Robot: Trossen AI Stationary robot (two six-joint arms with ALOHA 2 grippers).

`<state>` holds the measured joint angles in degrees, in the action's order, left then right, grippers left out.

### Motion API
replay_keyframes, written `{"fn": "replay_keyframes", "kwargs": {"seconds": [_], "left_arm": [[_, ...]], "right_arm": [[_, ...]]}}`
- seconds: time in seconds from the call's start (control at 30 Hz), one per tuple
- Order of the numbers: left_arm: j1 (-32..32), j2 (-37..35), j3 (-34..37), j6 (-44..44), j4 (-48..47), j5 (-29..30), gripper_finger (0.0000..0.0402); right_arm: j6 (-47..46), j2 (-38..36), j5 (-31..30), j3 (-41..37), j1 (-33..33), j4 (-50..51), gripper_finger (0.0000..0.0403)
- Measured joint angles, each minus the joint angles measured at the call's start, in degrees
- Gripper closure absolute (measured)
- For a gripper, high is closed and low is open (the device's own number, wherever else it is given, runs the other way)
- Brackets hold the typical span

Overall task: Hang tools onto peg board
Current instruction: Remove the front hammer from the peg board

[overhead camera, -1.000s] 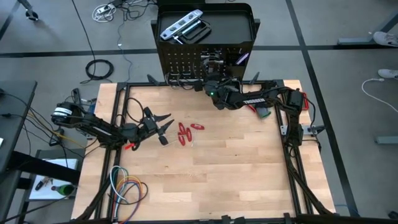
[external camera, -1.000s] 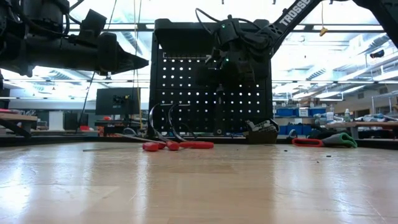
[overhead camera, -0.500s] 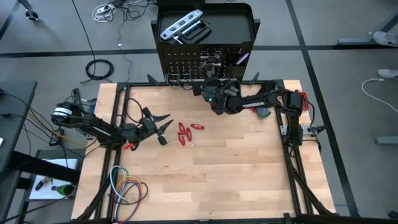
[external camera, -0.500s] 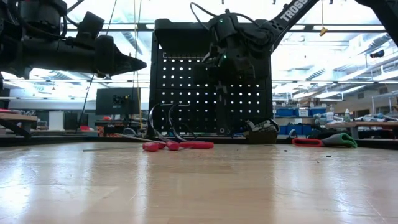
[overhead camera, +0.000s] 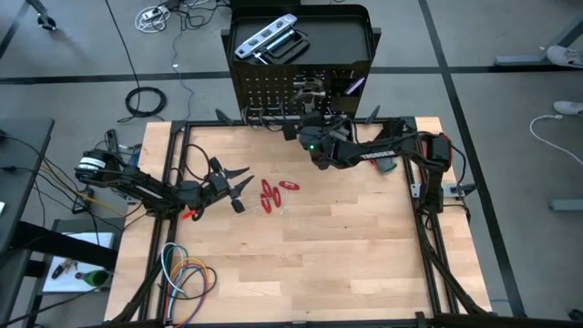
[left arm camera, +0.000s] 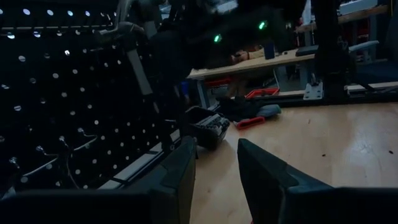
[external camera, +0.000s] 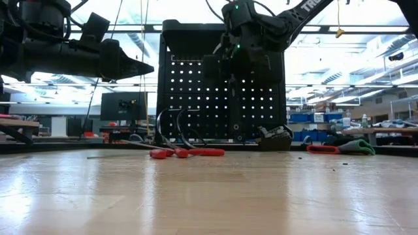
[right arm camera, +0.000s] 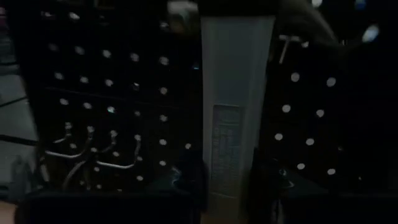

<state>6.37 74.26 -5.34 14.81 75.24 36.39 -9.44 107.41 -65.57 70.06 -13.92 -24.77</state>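
Right gripper [right arm camera: 227,180] sits right at the peg board [overhead camera: 273,91], jaws pinching a hammer by its pale handle, long axis upright against the holes. Left gripper [left arm camera: 217,165] hovers over the worktop [overhead camera: 310,246] well off, jaws slightly spread, empty. Red-handled hex keys lie nearer it.

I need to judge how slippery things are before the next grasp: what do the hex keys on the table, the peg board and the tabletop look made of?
Hex keys: glossy red grips, likely plastic-coated, over thin straight metal shafts.
Peg board: black, matte, thin perforated sheet, probably painted steel.
Tabletop: pale wood strips with visible grain, lightly sheened, seemingly sealed butcher block.
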Motion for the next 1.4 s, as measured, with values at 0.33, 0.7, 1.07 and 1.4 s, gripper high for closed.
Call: {"fn": "replay_keyframes", "kwargs": {"seconds": [0.33,0.7,1.07,1.4], "left_arm": [[0.00,0.00,0.00,0.00,-1.97,-0.62,0.0280],[0.00,0.00,0.02,-0.04,-5.66,-7.92,0.0280],[0.00,0.00,0.02,-0.02,-6.72,-9.08,0.0280],[0.00,0.00,0.00,-0.04,-7.17,-9.08,0.0280]], "right_arm": [[0.00,-1.76,-1.44,0.02,8.66,5.09,0.0311],[-33.77,-6.48,21.66,0.02,15.20,41.97,0.0313],[-54.51,-6.41,49.72,-2.83,16.77,61.75,0.0303],[-51.79,-6.19,49.08,-3.11,18.13,59.42,0.0264]]}}
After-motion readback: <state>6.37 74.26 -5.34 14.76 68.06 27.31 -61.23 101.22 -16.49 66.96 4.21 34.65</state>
